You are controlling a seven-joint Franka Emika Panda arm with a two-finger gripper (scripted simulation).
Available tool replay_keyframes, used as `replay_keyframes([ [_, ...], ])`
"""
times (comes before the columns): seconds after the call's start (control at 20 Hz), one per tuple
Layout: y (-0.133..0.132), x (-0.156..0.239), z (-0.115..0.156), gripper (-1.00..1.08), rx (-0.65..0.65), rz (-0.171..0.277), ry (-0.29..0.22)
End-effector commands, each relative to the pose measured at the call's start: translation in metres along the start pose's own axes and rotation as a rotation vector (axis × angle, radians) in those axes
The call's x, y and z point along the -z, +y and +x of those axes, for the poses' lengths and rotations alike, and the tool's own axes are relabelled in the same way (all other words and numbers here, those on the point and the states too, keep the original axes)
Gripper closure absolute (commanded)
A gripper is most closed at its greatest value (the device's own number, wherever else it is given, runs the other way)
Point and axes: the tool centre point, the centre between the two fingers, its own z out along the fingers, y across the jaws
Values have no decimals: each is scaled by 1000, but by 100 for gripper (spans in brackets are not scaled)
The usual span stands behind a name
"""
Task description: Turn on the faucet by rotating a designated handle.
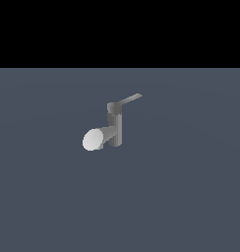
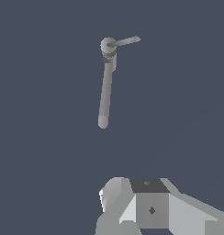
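The grey faucet (image 1: 115, 127) stands upright on the flat floor near the middle of the exterior view. Its thick spout (image 1: 97, 139) ends in a pale oval face and points toward the exterior view's left. The thin flat handle (image 1: 130, 100) sticks out from the top cap toward the exterior view's right. In the wrist view the faucet (image 2: 105, 87) is seen from above, with the handle (image 2: 126, 41) projecting from its cap. Blocky pale parts of my gripper (image 2: 150, 206) show at the picture's edge, well apart from the faucet. Its fingers are not clearly shown. The arm is out of the exterior view.
A plain dark blue-grey floor (image 1: 191, 197) surrounds the faucet on all sides. A black background lies beyond its far edge. No other objects show.
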Motion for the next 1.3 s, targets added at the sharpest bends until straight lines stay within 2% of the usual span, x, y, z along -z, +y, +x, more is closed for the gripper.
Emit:
replay_keyframes([
  [0.0, 0, 0, 0, 108, 0, 0, 0],
  [0.65, -13, -20, 18, 108, -101, -1, 1],
  [1.25, -39, -71, 70, 108, -364, -2, 3],
])
